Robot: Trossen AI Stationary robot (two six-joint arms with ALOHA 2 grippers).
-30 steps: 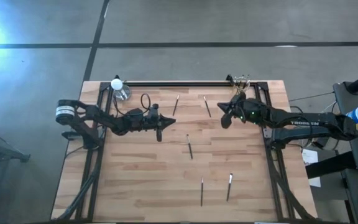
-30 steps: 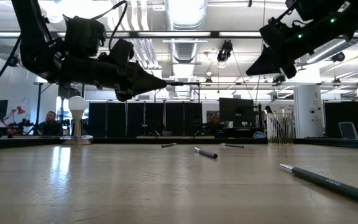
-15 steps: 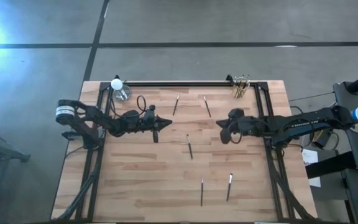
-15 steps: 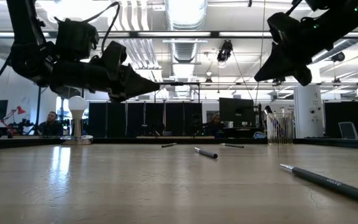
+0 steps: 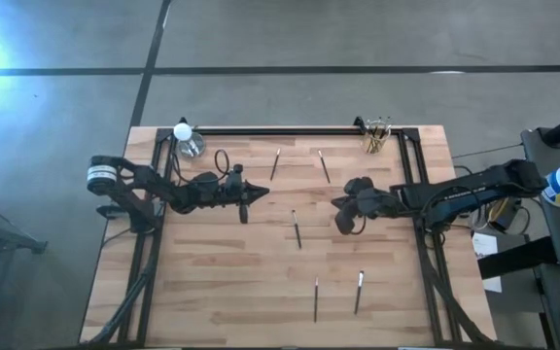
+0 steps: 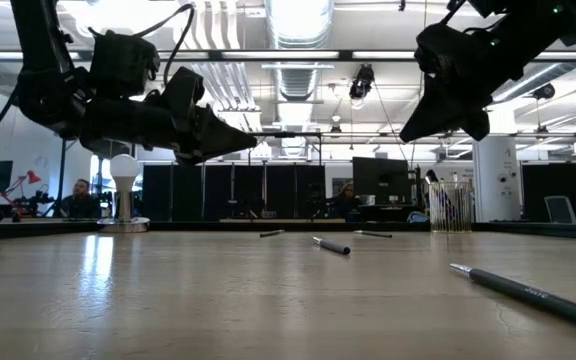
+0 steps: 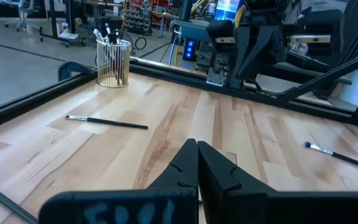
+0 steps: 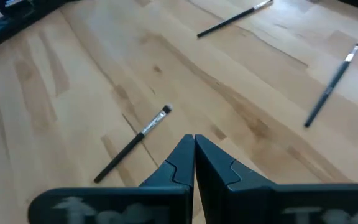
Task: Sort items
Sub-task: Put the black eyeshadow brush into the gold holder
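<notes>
Five brushes (image 5: 297, 229) lie loose on the table (image 5: 212, 292), several already in the cup (image 5: 376, 137), while both the left gripper (image 5: 257, 193) and right gripper (image 5: 339, 216) hover empty, jaws pressed together.

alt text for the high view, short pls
Overhead: wooden table with five thin brushes scattered loose, the middle one between two dark arms. Left pincer and right pincer, both shut, face each other mid-table. A gold wire cup of brushes stands at the far right corner.

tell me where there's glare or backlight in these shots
High view: a bright flare washes out the floor at the left edge. Low view: ceiling lights backlight both arms, so the left tool and right tool read as silhouettes, and the table shows a pale sheen. Wrist views: evenly lit, no glare.
</notes>
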